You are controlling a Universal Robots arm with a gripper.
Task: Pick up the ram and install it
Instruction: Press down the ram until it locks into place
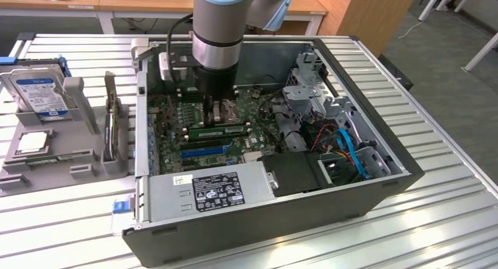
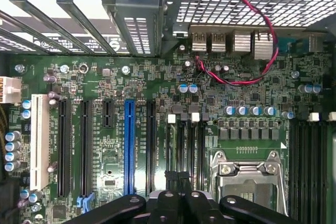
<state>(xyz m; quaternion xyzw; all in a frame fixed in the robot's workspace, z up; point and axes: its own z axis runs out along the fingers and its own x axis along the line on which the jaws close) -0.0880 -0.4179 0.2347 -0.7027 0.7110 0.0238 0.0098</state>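
The ram [image 1: 219, 130] lies seated lengthwise in the motherboard [image 2: 157, 114] slots, just before the gripper [image 2: 176, 203], whose fingers are closed together, empty.

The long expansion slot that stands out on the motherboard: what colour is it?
Blue, clearest in the wrist view.

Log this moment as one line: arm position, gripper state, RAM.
arm: inside PC case, above motherboard | gripper: shut | RAM: lying in case

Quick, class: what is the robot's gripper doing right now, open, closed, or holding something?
Gripper: closed, low over the motherboard inside the computer case; it holds nothing.
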